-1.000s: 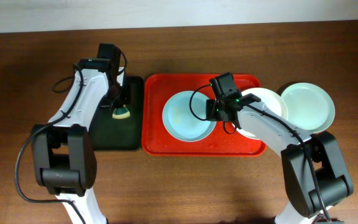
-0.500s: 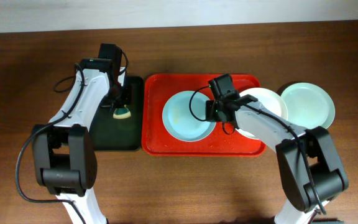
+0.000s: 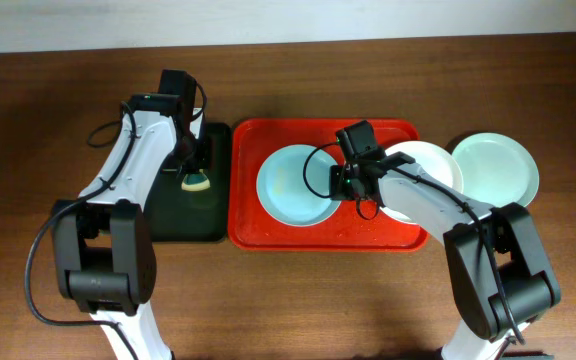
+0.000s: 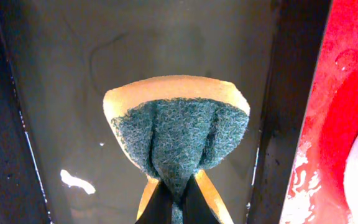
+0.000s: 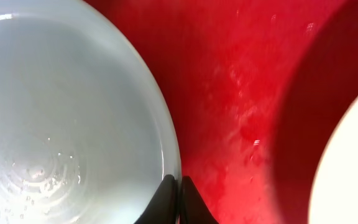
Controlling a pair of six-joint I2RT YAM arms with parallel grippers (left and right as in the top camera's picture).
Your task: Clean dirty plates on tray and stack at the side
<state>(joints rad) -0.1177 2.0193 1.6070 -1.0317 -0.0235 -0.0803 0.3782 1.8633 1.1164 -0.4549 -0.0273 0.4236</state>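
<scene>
Right gripper (image 3: pixel 348 184) jaws pinched on the right rim of a pale mint-blue round plate (image 3: pixel 293 185) in the large red plastic tray (image 3: pixel 268 235). Narrow red strip to the white round plate (image 3: pixel 432 160) at the tray's right edge. Left gripper (image 3: pixel 196 172) jaws squeezing a green-and-yellow sponge (image 3: pixel 197 183) over the black tray (image 3: pixel 168 225).

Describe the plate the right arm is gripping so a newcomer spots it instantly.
Find the red tray mid-table. Two plates rest on it; take the pale mint-blue plate on its left half, right rim pinched by the right end effector. Its tray neighbour is the white plate; the other mint plate sits off the tray, far right.
</scene>
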